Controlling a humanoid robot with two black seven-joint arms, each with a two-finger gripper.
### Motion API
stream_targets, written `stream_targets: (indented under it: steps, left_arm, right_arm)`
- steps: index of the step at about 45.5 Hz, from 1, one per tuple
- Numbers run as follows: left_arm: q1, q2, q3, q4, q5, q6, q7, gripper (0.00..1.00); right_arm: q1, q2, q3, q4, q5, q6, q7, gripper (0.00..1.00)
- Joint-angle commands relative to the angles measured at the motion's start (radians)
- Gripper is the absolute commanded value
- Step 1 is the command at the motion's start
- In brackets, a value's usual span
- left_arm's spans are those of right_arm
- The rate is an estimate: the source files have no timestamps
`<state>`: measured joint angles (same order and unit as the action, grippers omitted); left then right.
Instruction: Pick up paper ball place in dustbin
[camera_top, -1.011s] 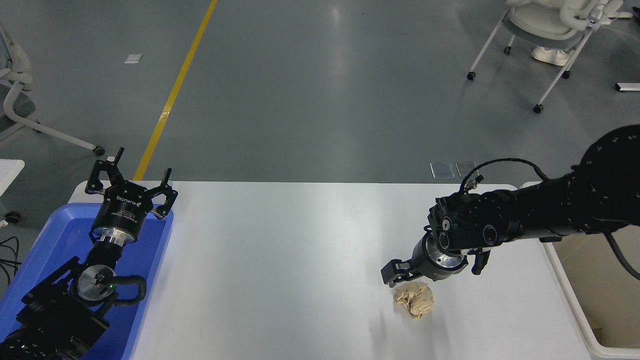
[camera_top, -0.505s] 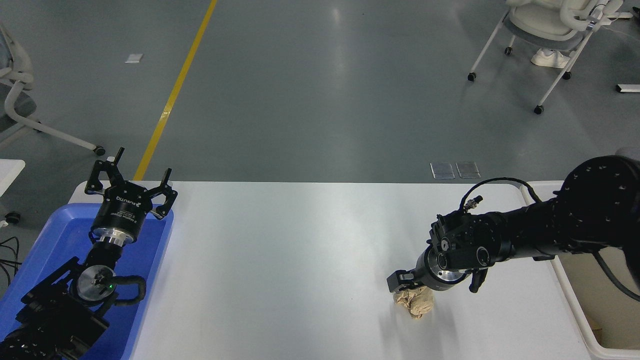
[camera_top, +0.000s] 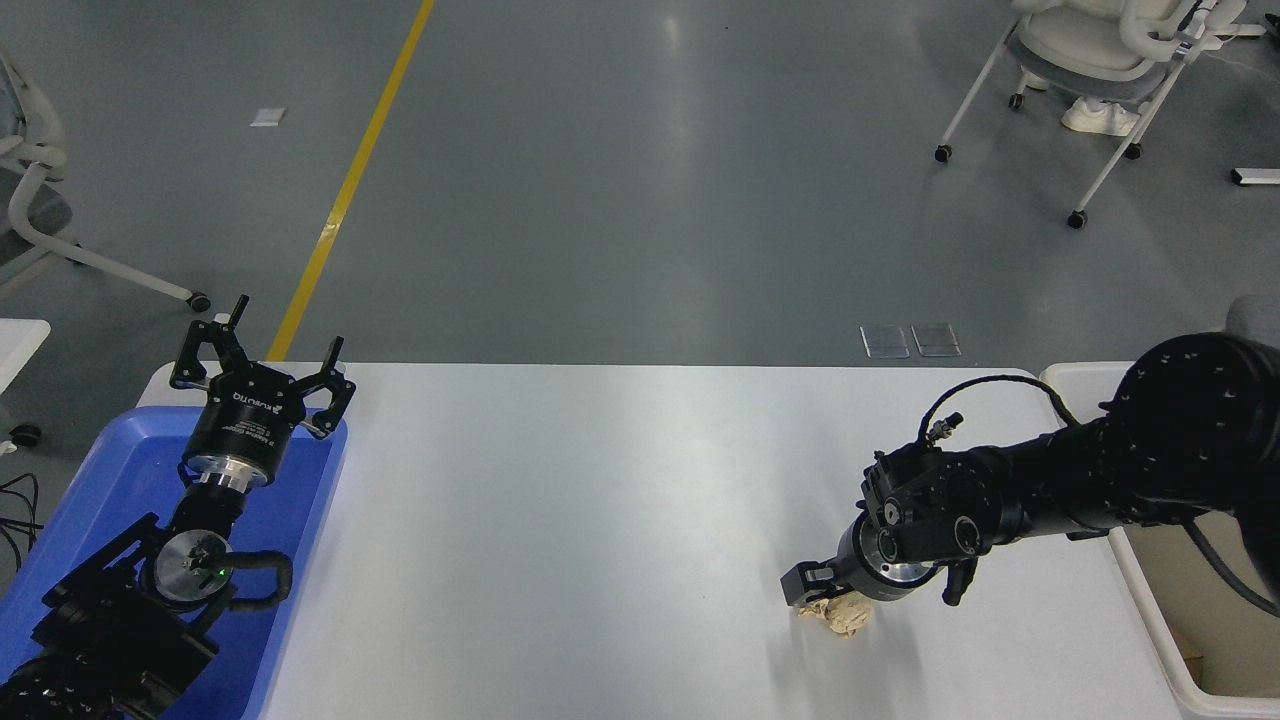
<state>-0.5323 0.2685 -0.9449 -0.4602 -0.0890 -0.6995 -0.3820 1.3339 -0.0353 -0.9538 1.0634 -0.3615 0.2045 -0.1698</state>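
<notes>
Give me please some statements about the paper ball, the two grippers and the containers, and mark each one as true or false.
1. The paper ball lies on the white table. True.
2. The right gripper is directly over the paper ball. True.
3. The paper ball is already inside the dustbin. False: it is on the table, left of the dustbin.
4. The left gripper holds the paper ball. False: it is open and empty, over the blue tray.
5. The dustbin stands at the table's right end. True.
</notes>
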Motion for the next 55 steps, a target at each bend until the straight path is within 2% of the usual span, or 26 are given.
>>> stream_targets:
  steps: [1, 7, 11, 15, 24, 28, 41, 48, 55]
  left_arm:
    - [0.0, 0.0, 0.0, 0.0, 0.0, 0.0, 0.0, 1.0]
    - [0.0, 0.0, 0.0, 0.0, 0.0, 0.0, 0.0, 1.0]
    - [0.0, 0.0, 0.0, 0.0, 0.0, 0.0, 0.0, 1.0]
    - [-0.001, 0.0, 0.0, 0.0, 0.0, 0.0, 0.0, 1.0]
    - [0.0, 0.001, 0.0, 0.0, 0.0, 0.0, 0.0, 1.0]
    - [0.0, 0.0, 0.0, 0.0, 0.0, 0.0, 0.0, 1.0]
    - [-0.002, 0.0, 0.0, 0.0, 0.0, 0.0, 0.0, 1.0]
    - [-0.002, 0.0, 0.0, 0.0, 0.0, 0.0, 0.0, 1.0]
    - [-0.002, 0.0, 0.0, 0.0, 0.0, 0.0, 0.0, 1.0]
  right_arm:
    - [-0.009, 0.0, 0.003, 0.0, 0.003, 0.0, -0.001, 0.86]
    - [-0.013, 0.0, 0.003, 0.001, 0.003, 0.0, -0.001, 0.73]
    - [-0.012, 0.0, 0.001, 0.004, 0.004, 0.003, -0.001, 0.51]
    - [-0.009, -0.005, 0.001, 0.004, 0.013, 0.003, -0.001, 0.36]
    - [-0.001, -0.011, 0.0, 0.004, 0.047, 0.01, -0.001, 0.14]
    - [0.005, -0.024, -0.002, 0.009, 0.065, 0.016, -0.001, 0.0]
    - [0.044, -0.066, -0.003, 0.063, 0.081, 0.053, 0.003, 0.0]
    - [0.059, -0.071, -0.01, 0.063, 0.15, 0.053, 0.003, 0.0]
    - [0.06, -0.072, -0.013, 0.063, 0.156, 0.053, 0.001, 0.0]
